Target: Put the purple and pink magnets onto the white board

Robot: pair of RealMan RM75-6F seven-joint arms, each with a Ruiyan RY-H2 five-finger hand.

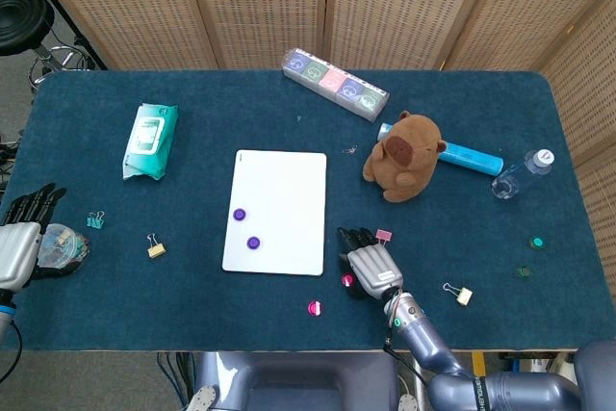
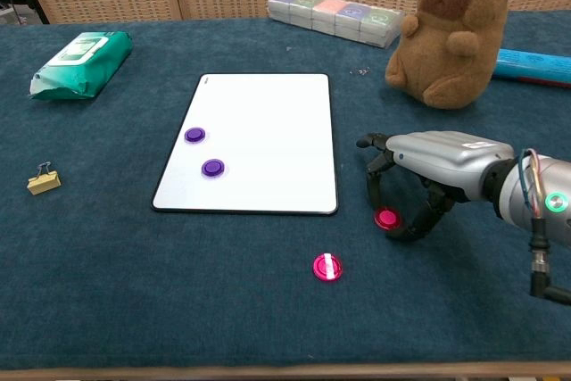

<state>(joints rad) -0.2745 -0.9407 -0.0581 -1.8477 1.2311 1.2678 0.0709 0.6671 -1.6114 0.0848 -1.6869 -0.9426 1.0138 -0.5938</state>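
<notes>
The white board (image 1: 279, 190) (image 2: 259, 113) lies flat mid-table with two purple magnets (image 2: 194, 135) (image 2: 212, 168) on its left part. One pink magnet (image 2: 386, 218) (image 1: 347, 280) sits on the blue cloth right of the board's near corner. My right hand (image 2: 437, 153) (image 1: 371, 269) arches over it, a finger on its left and the thumb on its right; the magnet still rests on the cloth. A second pink magnet (image 2: 327, 267) (image 1: 314, 308) lies nearer the front edge. My left hand (image 1: 19, 238) is raised at the far left edge with fingers spread, holding nothing.
A brown plush animal (image 1: 404, 153) sits right of the board, with a blue tube (image 1: 472, 155) and a bottle (image 1: 520, 175) beyond it. A green wipes pack (image 1: 150, 140) lies at the left, a row of small boxes (image 1: 335, 84) at the back. Binder clips (image 1: 155, 246) (image 1: 460, 293) are scattered about.
</notes>
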